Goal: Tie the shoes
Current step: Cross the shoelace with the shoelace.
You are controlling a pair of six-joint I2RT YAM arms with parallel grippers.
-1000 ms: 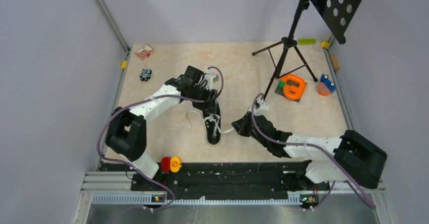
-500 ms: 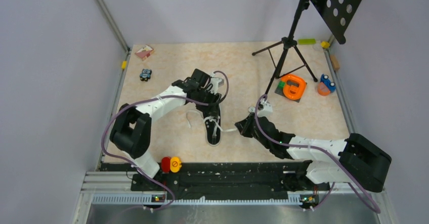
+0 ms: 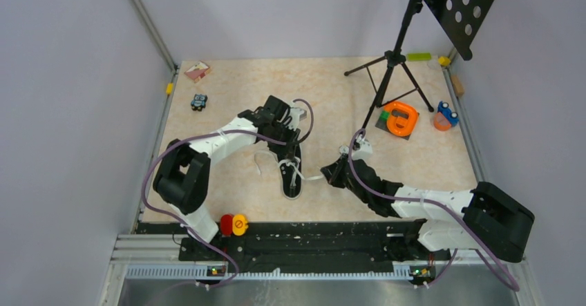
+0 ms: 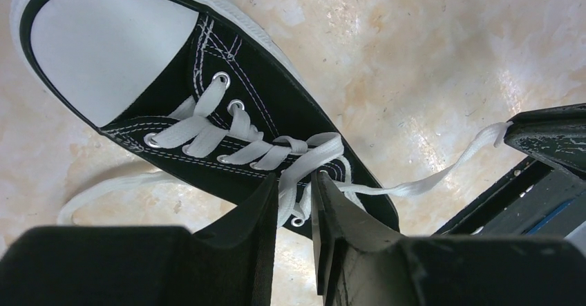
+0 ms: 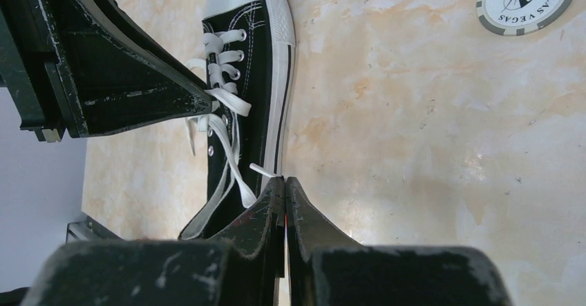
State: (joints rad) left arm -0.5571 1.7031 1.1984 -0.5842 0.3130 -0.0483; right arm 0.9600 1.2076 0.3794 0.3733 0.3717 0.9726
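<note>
Since a second ago your left arm has lowered a little over the sneaker [image 3: 293, 185] and its jaws have narrowed. Nearest you, the sneaker lies on the table [image 3: 228, 92], toe toward the bases. Beside it your right gripper [image 5: 285, 179] is clamped on a lace end [image 5: 262, 171]. Farther on, your left gripper [image 4: 296, 188] straddles the laces [image 4: 304, 150]; you cannot tell whether it pinches them.

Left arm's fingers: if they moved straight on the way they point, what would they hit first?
Most likely the white lace lying between the left fingers, then the black sneaker right under it, though depth is hard to judge.
</note>
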